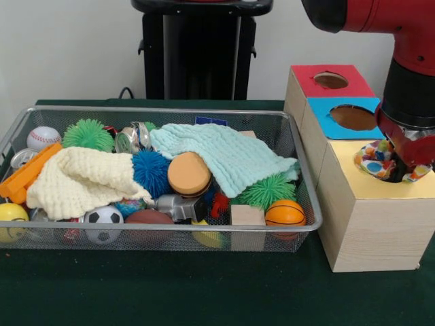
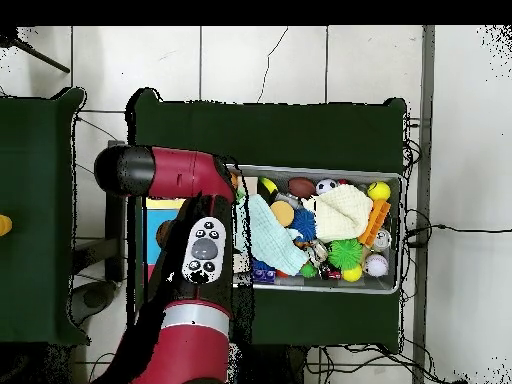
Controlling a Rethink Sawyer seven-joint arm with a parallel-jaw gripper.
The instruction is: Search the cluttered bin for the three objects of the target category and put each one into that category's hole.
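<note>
Spotted cloth [image 1: 378, 161], white with coloured dots, is seen bunched over the hole of the yellow-topped box [image 1: 360, 197] at the right of the front view. It is pressed from above by the gripper [image 1: 408, 163], whose fingers are buried in it, so their state cannot be told. In the overhead view the boxes are largely covered by the red arm [image 2: 185, 260]. Left of the boxes, the wire bin [image 1: 163, 234] holds balls partly hidden under two knitted cloths.

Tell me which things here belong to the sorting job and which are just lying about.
Job: spotted multicoloured cloth at the hole in the yellow-topped wooden box, under the gripper; likely also the mint knitted cloth and the cream knitted cloth.
Lying about: orange basketball, green spiky ball, white baseball.
</note>
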